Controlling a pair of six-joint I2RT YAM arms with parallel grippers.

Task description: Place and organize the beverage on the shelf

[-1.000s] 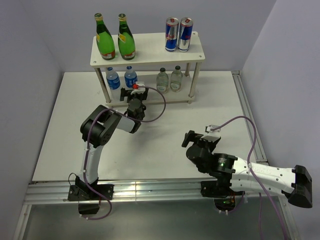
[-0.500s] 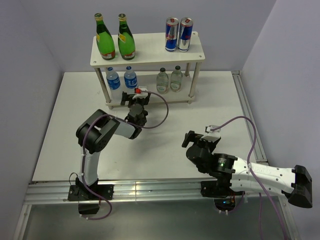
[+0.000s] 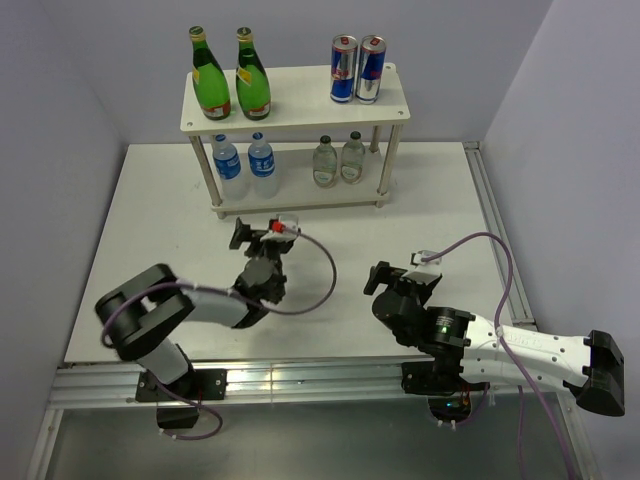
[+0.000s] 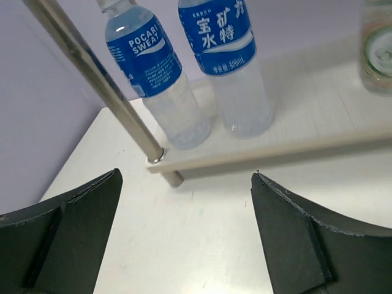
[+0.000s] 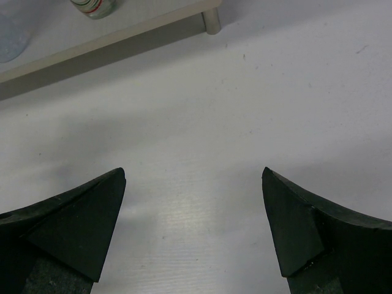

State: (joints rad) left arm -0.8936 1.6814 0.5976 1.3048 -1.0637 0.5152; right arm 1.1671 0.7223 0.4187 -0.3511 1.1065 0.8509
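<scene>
Top external view, looking down: a white table (image 3: pixel 420 210) fills the frame, with two robot arms bolted at its near edge. At the far edge stands a cream shelf (image 3: pixel 300 105) with two tiers. On its upper board, two green bottles (image 3: pixel 212 88) stand at the left and two cans (image 3: pixel 357 72) at the right. On its lower board, two blue-labelled bottles (image 3: pixel 263 165) stand at the left and two pale bottles (image 3: pixel 323 163) to their right. All six bottles are upright, long axes vertical, paired by kind. No bottle shows on the table itself, so the job looks finished or nearly so.

The left claw (image 4: pixel 185 174) hovers over the table near the shelf's front, apart from it, pointing at the lower tier. Left wrist view: its jaws are spread wide with nothing between them. The blue-labelled bottles stand straight ahead, beside the shelf's left front leg (image 4: pixel 92 78). The right claw (image 5: pixel 193 171) sits nearer the arm bases, well apart from the shelf. Right wrist view: its jaws are also wide apart and empty, over bare table, with the right front leg (image 5: pixel 211 21) at the top edge.

The left arm is the nearer one to the shelf, so any straightening of bottles would likely fall to it, reaching straight forward.
</scene>
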